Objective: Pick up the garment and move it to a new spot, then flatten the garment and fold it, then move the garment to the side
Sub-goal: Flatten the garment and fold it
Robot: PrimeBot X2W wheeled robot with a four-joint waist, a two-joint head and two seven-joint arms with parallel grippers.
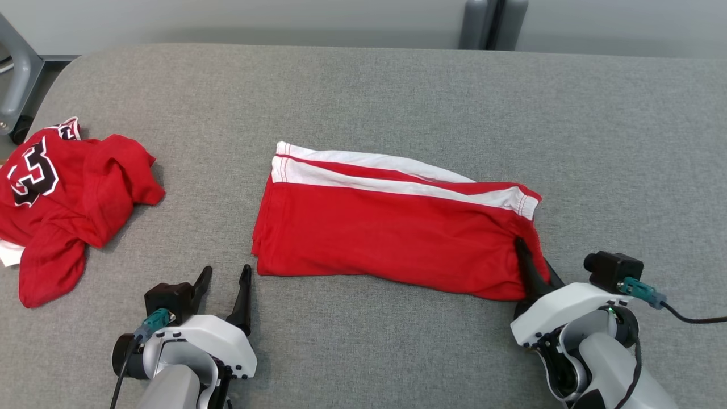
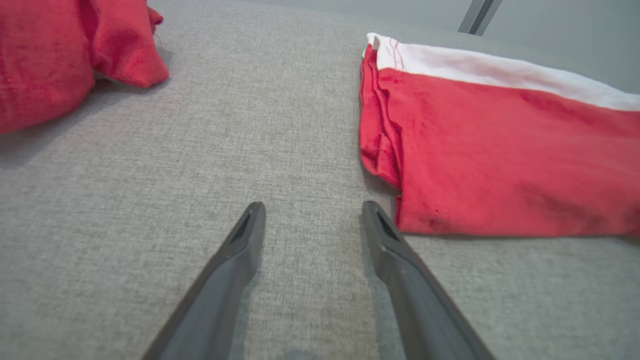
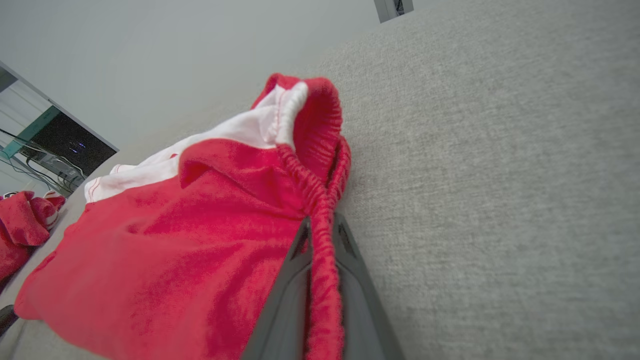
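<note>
The garment (image 1: 392, 233) is a pair of red shorts with white side stripes, lying folded lengthwise on the grey table (image 1: 363, 96). My right gripper (image 1: 525, 255) is shut on the elastic waistband at the garment's near right corner; in the right wrist view the gathered waistband (image 3: 320, 220) is pinched between my two fingers (image 3: 295, 280). My left gripper (image 1: 224, 274) stands open just off the garment's near left corner, touching nothing. In the left wrist view the garment (image 2: 500, 155) lies to the right of my spread fingers (image 2: 240, 250).
A crumpled red jersey (image 1: 62, 199) with black and white lettering lies at the table's left edge, also seen as the red jersey (image 2: 60, 55) in the left wrist view. A grey metal frame (image 1: 17, 74) stands past the far left corner, a post (image 1: 491, 23) behind the table.
</note>
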